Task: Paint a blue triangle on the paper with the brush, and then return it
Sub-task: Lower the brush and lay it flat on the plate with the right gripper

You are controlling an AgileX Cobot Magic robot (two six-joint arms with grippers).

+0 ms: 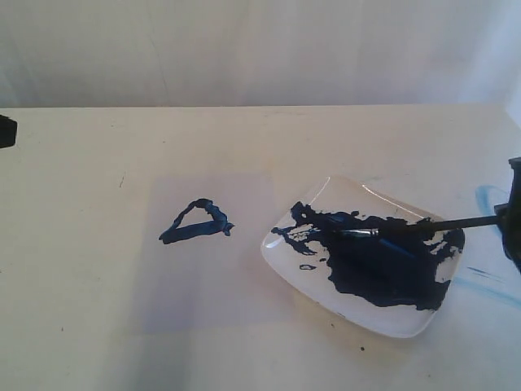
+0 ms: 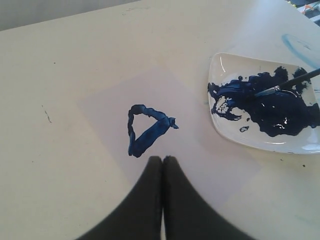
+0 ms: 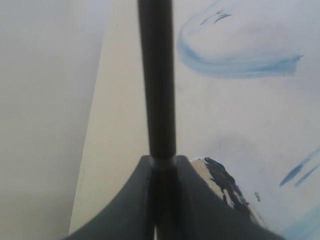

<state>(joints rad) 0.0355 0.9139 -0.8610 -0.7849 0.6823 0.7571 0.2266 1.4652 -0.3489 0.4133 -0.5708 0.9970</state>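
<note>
One wobbly blue triangle (image 1: 198, 221) is sitting on one paper (image 1: 212, 285). Right claw (image 3: 162, 161) is gripping one brush (image 1: 407, 228); left claw (image 2: 162, 160) is hanging clenched.

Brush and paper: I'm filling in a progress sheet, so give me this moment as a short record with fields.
blue triangle: painted on the paper, closed outline, left of the plate in the exterior view
brush: held, tip over the dark paint on the plate
right claw: shut on the brush handle
left claw: shut, holding nothing
table: light-blue smears right of the plate
brush returned: not yet let go
</note>
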